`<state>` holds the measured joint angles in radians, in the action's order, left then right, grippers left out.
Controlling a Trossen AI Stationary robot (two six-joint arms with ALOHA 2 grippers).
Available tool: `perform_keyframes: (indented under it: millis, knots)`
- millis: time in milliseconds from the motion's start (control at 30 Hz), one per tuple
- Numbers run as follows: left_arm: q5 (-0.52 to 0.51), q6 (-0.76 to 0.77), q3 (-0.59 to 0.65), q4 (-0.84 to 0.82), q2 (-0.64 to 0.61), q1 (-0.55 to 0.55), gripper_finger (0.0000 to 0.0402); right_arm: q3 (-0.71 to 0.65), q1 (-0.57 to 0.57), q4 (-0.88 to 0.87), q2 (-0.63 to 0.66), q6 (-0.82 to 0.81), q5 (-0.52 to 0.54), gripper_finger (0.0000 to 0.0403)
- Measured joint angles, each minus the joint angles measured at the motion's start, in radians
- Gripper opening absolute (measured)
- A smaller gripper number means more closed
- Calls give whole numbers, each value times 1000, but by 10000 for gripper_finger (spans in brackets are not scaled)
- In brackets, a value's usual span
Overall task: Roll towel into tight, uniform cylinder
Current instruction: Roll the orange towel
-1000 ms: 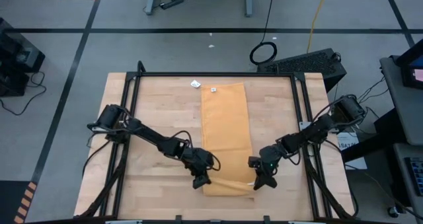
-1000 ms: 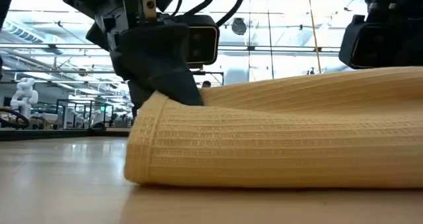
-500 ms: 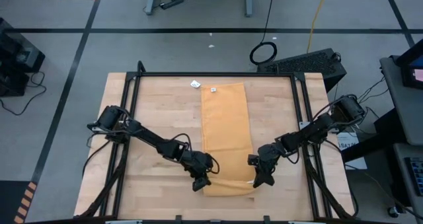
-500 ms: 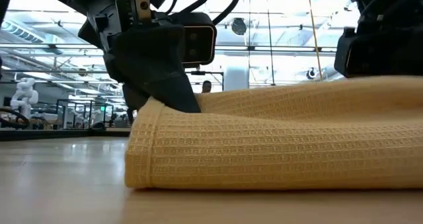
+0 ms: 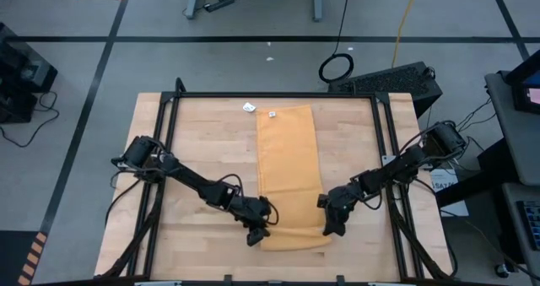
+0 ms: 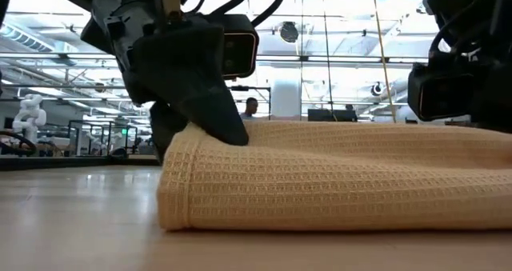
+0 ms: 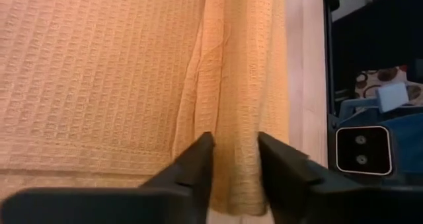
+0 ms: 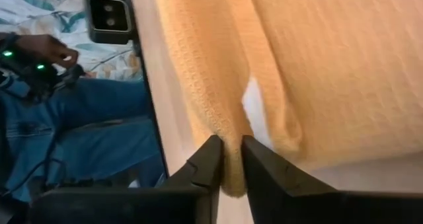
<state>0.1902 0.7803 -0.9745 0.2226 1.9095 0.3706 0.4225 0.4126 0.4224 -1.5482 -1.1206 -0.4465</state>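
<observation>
The mustard-yellow towel (image 5: 288,168) lies as a long strip down the middle of the wooden table, a small white label (image 5: 272,114) at its far edge. Its near end is turned over into a low, thick fold (image 6: 336,175) that rests on the table. My left gripper (image 5: 257,233) is at the fold's left end and my right gripper (image 5: 329,227) at its right end. Each is easing open around the cloth. My left gripper has a raised ridge of the towel's fold (image 7: 234,151) loosely between its two fingers, at the fold's left end. It comes in slanting down from the table's left. The fold lies on the table, slack. My right gripper has the fold's rolled edge (image 8: 230,151) between its two fingers at the right end. It slants down from the table's right. The cloth there rests on the table.
Black frame rails (image 5: 169,151) run along the table's sides and far edge. A small white scrap (image 5: 250,108) lies on the wood left of the towel's far end. Bare wood shows on both sides of the strip. A person in jeans (image 8: 86,118) is beyond the near edge.
The near fold has sunk. Its right part stood up as a hump and now lies almost level with the left part. My right gripper has come down with it and rolled somewhat. My left gripper has stayed at the fold's left end.
</observation>
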Motion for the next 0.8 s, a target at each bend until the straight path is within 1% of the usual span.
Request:
perform_keyframes:
  millis: [100, 200, 300, 400, 500, 600, 733, 800]
  knots:
    - [-2, 8, 0, -3, -11, -1, 166, 0, 0, -14, 0, -30, 1, 81]
    - [-9, 0, 0, -5, -30, -1, 205, 0, 0, -25, 0, -62, 4, 112]
    - [-16, -4, 0, -7, -35, -1, 234, 0, 0, -28, 0, -68, 5, 139]
    - [-26, -9, 0, -26, -36, -1, 253, 1, 0, -32, 0, -86, 2, 155]
    - [-46, -2, 0, -80, -37, -4, 259, 1, 0, -33, 0, -113, 2, 164]
    - [-25, -5, 0, -75, -37, -5, 254, 1, 0, -33, 0, -110, 3, 166]
    - [91, -2, 0, 9, -37, -4, 238, 7, 0, -37, 0, -53, 0, 161]
    - [127, 6, -2, 65, -37, 6, 229, 10, 1, -36, 0, -43, -2, 151]
